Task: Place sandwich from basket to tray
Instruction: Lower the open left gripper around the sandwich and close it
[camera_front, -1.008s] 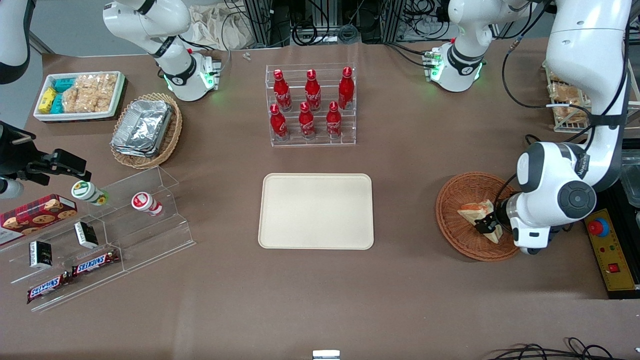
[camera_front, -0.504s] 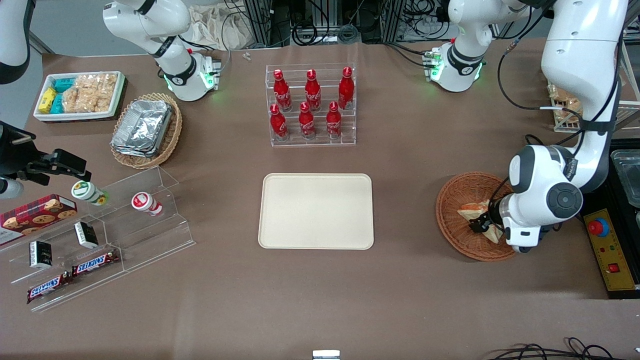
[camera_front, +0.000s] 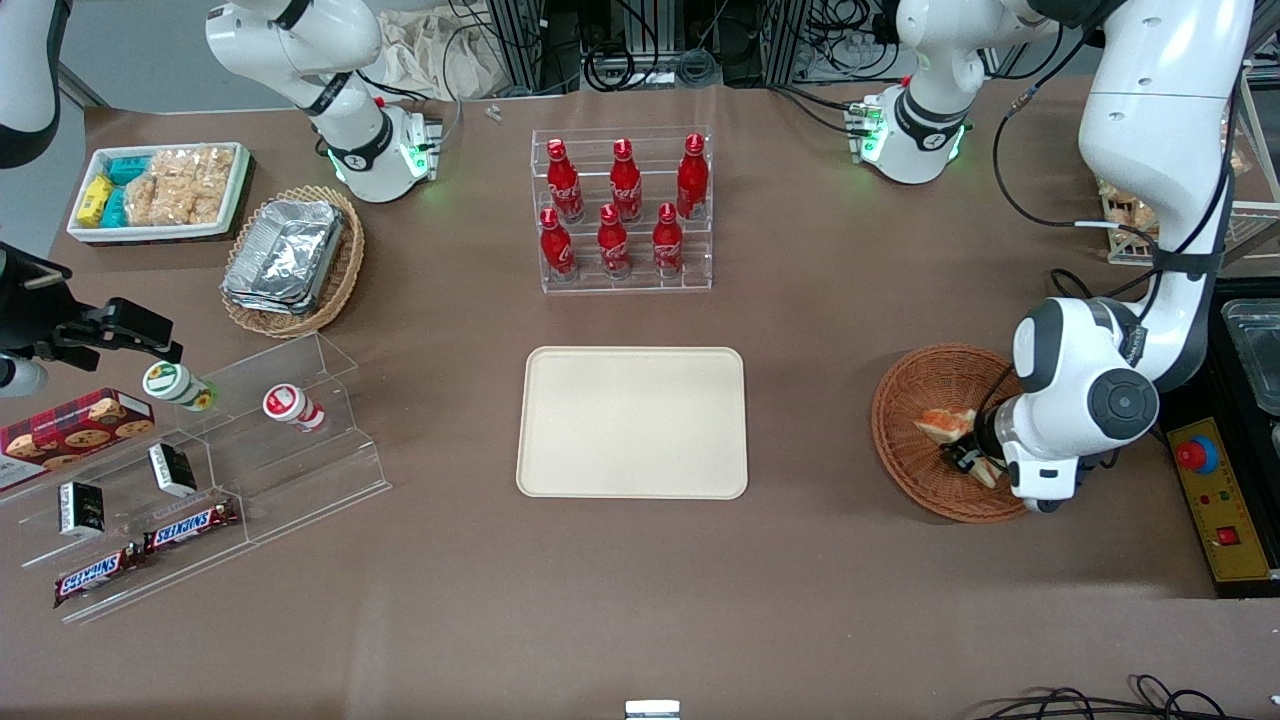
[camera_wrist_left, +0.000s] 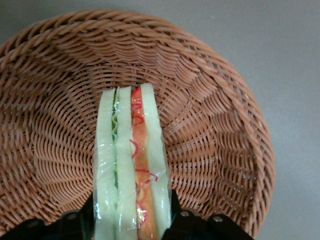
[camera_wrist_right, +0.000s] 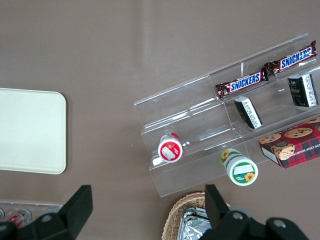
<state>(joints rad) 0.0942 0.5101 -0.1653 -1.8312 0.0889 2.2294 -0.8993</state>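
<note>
1. Since a second ago your arm has lowered over the basket, and the claw has closed in on the sandwich.
2. Scanning from the tray toward your arm's end of the bench: the tray sits bare, well apart from the basket, and the sandwich is in the basket, not yet moved.
3. Your wrist view shows the claw clenched on the sandwich, one finger pressing each outer bread face.
4. Expect it to be light, soft and easily squashed, and the clear wrap probably slippery. Hold it by the flat bread faces, gently, so the filling doesn't squeeze out.
</note>
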